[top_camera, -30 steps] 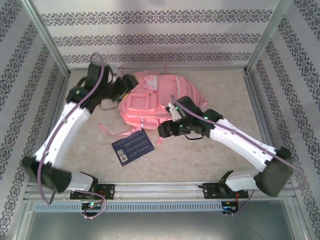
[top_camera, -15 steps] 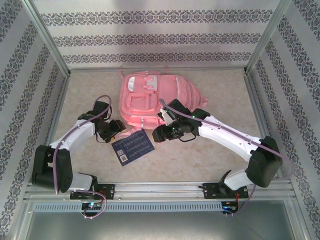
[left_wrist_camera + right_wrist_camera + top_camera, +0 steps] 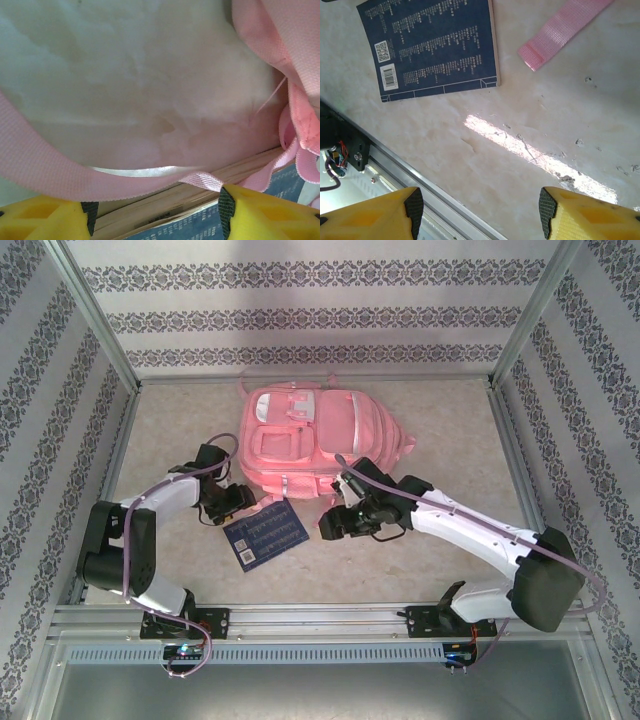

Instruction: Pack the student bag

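The pink student bag lies flat at the back middle of the table, pockets up. A dark blue book lies in front of it, back cover up. My left gripper is low at the book's left edge. In the left wrist view it is open, with the book's page edge between its yellow fingers and a pink strap lying across. My right gripper hovers open right of the book, nothing between its fingers. The right wrist view shows the book and a strap end.
Patterned walls with metal posts enclose the table on three sides. An aluminium rail runs along the front edge, seen close under the right gripper as the rail. Bare marbled tabletop lies right of the bag.
My left arm swung down from the bag's back-left corner to the table by the book's left edge. My right gripper drifted slightly toward the front. Both stayed open.
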Available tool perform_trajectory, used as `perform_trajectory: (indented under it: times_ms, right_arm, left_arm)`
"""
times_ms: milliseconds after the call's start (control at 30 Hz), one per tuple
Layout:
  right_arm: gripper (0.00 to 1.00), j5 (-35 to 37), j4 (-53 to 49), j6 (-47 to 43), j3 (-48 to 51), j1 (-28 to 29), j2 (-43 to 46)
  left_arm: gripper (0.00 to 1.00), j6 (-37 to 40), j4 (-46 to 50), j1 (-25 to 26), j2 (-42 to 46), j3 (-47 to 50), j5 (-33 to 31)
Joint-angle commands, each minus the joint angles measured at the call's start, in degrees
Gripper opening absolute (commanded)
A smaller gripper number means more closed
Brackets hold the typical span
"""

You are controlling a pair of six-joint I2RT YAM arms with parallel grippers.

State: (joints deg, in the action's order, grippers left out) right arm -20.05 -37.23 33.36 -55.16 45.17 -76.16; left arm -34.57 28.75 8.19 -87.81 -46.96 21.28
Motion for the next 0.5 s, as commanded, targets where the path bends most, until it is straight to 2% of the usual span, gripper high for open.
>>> perform_trajectory:
  times_ms: [0,267,467]
  right_arm:
    - [0.64,0.6,1.8,2.0,1.9,0.5,1.5]
    - [0.65,1.2,3.5,2.6,2.9,0.5,0.3]
    - [0.66,-3.3,7.8,5.3,5.1,-0.7,-2.7]
  left_arm:
    - [0.65,2.3,-1.8,0.4,0.8,2.3,4.8]
    - [0.66,-0.9,-2.6,4.3,6.1,7.9,11.5]
    - [0.66,-4.4,-5.7,10.0,6.5,9.1,15.8]
